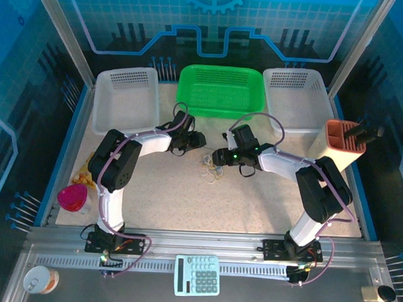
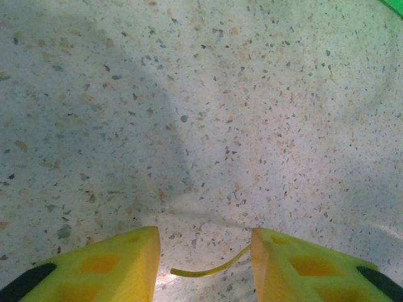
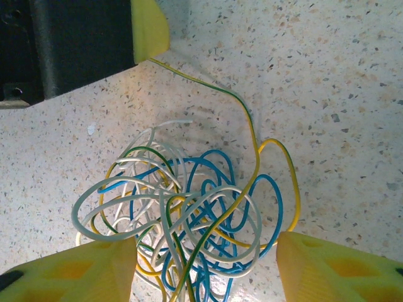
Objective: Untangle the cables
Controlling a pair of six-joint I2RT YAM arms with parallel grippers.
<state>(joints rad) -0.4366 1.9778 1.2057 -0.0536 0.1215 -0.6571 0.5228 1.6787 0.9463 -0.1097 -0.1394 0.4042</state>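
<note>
The cables (image 3: 189, 214) lie as one small tangle of yellow, white, blue and green loops on the speckled table, and show in the top view (image 1: 210, 168) between the two arms. My right gripper (image 3: 204, 242) is open, its yellow fingers (image 3: 94, 270) straddling the tangle low over the table. One yellow-green strand (image 3: 208, 85) runs out of the tangle to my left gripper's finger (image 3: 150, 28). My left gripper (image 2: 204, 238) is open. The strand's free end (image 2: 204, 272) lies between its fingers, close to the left one. In the top view the left gripper (image 1: 196, 141) and right gripper (image 1: 216, 158) almost face each other.
A green basket (image 1: 221, 92) stands at the back middle between two white baskets (image 1: 125, 101) (image 1: 297, 98). An orange holder (image 1: 342, 140) stands at the right. A pink object (image 1: 72, 197) sits at the left edge. A calculator (image 1: 197, 274) lies on the front rail.
</note>
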